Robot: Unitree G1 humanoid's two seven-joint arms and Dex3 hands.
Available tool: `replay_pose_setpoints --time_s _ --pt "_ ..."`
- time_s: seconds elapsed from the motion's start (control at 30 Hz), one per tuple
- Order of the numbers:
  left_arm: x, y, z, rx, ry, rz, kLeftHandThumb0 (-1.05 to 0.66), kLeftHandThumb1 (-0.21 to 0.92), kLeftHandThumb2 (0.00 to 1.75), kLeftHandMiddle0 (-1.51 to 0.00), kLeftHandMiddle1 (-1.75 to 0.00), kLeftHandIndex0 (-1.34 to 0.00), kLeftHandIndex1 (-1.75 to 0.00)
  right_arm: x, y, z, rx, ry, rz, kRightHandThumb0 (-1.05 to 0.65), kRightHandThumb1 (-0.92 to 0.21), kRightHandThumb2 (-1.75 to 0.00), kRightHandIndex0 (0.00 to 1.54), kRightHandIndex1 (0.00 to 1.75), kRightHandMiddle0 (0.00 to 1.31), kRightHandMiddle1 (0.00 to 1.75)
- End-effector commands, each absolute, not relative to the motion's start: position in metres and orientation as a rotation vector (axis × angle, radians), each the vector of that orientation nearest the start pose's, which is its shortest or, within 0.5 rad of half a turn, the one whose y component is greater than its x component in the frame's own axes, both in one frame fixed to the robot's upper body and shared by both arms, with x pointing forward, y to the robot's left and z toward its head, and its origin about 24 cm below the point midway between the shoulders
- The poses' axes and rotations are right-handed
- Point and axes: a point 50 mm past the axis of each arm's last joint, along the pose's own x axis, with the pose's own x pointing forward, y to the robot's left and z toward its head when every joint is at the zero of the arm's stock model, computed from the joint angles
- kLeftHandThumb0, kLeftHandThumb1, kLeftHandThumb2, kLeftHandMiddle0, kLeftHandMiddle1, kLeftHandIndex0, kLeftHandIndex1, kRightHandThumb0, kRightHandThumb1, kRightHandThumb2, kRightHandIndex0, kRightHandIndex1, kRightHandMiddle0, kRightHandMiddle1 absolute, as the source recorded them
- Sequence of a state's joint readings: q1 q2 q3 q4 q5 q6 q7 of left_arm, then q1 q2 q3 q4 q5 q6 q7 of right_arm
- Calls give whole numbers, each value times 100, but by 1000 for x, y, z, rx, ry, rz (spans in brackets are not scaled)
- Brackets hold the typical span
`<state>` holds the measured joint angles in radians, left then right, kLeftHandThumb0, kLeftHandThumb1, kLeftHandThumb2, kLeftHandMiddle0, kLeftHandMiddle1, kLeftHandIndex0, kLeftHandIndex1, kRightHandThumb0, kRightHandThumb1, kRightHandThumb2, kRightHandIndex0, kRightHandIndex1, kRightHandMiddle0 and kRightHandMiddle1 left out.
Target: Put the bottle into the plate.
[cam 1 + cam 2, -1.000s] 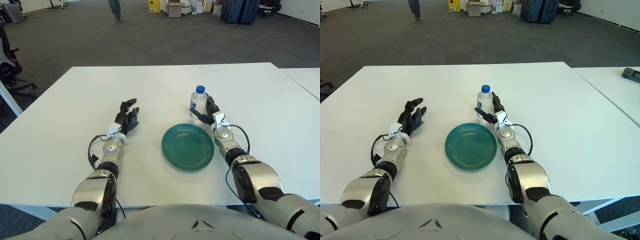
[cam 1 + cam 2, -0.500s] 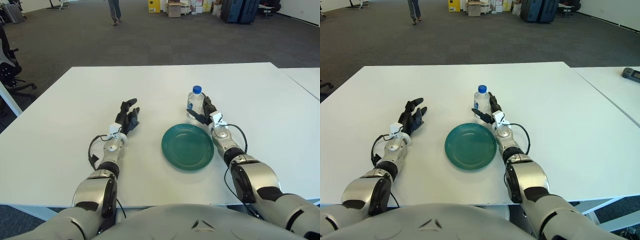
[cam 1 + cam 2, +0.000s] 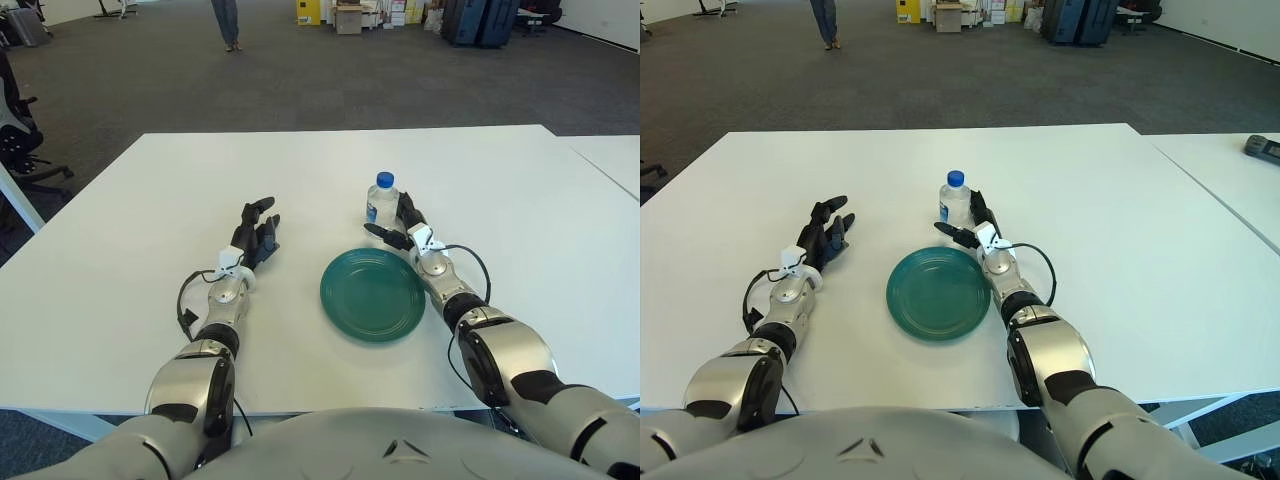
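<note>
Right robot hand (image 3: pixel 400 226) is closing on the bottle (image 3: pixel 380 201), hiding its base, behind the plate (image 3: pixel 373 295).

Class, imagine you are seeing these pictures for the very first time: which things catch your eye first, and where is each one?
The round green plate stands out against the white table, near the front edge between the two arms. Just beyond it, a clear water bottle with a blue cap stands upright, with the right hand still mostly open at its side. The left hand rests on the table to the plate's left, holding nothing.
</note>
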<state>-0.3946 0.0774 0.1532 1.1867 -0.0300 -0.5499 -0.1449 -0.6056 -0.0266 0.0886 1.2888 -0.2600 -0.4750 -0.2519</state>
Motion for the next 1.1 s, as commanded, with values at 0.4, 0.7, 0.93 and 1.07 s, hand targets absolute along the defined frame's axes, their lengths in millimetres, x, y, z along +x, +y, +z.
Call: replay_pose_setpoints --time_s 0.4,0.7,0.93,1.07 --pt "262 168 -72 -26 339 -59 -78 92 90 -50 -11 0 -94 326 -101 -16 -487 186 -72 -21 -22 -99 87 175 62 174" --pt "261 168 -72 -36 339 -60 -78 92 89 -49 -12 0 -97 329 -99 -16 -301 255 -89 1 -25 -126 110 175 89 175" --pt "260 168 -73 -53 338 -64 -78 92 87 -50 -13 0 -100 329 -101 -17 -234 281 -101 -1 -25 -130 121 175 100 175" --pt "260 169 -73 -62 339 -66 -78 92 85 -51 -15 0 -103 328 -103 -19 -217 293 -105 -2 -26 -131 124 175 103 175"
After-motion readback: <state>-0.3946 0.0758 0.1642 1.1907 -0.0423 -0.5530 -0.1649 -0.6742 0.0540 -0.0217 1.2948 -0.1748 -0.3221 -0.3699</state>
